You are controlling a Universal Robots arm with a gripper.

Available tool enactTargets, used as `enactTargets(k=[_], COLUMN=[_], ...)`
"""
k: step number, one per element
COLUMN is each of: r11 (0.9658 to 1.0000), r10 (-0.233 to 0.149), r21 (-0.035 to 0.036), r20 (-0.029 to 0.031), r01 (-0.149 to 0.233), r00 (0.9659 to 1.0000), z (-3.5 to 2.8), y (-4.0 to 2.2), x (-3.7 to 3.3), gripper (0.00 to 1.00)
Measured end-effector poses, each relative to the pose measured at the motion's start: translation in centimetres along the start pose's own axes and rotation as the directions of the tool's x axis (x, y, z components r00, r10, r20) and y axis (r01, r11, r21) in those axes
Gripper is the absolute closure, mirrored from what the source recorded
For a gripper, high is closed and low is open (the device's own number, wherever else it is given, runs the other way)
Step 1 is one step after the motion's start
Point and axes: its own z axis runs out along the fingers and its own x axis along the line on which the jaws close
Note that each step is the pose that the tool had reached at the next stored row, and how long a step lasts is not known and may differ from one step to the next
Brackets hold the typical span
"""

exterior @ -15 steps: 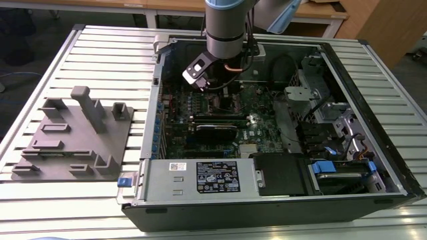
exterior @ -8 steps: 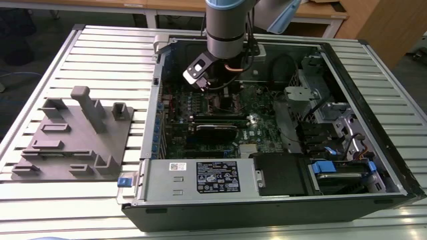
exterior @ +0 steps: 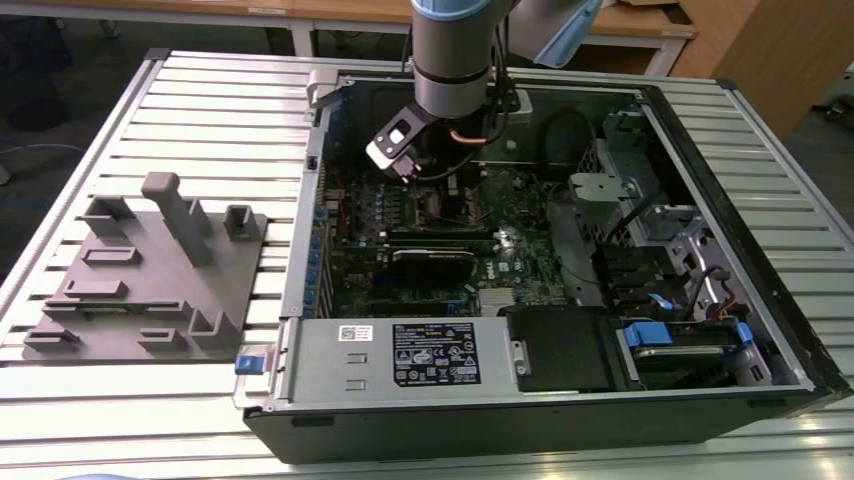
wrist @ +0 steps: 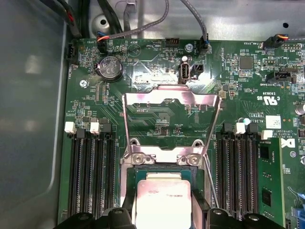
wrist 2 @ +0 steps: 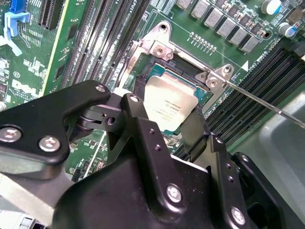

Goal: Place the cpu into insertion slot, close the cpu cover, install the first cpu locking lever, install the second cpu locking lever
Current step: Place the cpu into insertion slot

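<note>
While the arm (exterior: 454,60) reaches down into the far part of an open computer case (exterior: 534,432) on a slatted table (exterior: 200,110), the exterior view shows the gripper (exterior: 430,170) low over the motherboard, close to the far wall. A grey fixture plate (exterior: 147,290) lies on the table well apart from it, at the exterior view's left.

Seen in the second wrist view, two black fingers (wrist 2: 138,125) flank the cpu (wrist 2: 167,106) on opposite edges and appear clamped on it. The chip's silver face is up and it sits over the insertion slot (wrist 2: 189,76), with the dark frame showing around it. Whether it rests on the contacts or hangs just above them cannot be told. A thin locking lever (wrist 2: 257,99) sticks out free beside the socket.

Looking from the first wrist view, the cpu cover (wrist: 167,95) stands open, folded back from the socket on its hinge so that its window frames bare board. The chip lies within the socket frame, with a finger on either side.

Doing this step well seems to call for keeping the chip level, with its edges parallel to the frame. It should travel straight down with no sideways slide, because a scrape would likely harm the contact field. Release looks safe only once all four corners sit flat. The fingers should also stay off the free lever and the open cover.
</note>
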Motion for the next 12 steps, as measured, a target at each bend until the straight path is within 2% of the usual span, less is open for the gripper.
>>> enactTargets(k=[12], r11=[1.0000], r10=[0.000], r21=[0.0000], r20=[0.0000], r01=[0.000], r00=[1.0000], z=[0.06], y=[-0.17], x=[-0.12], gripper=[0.46])
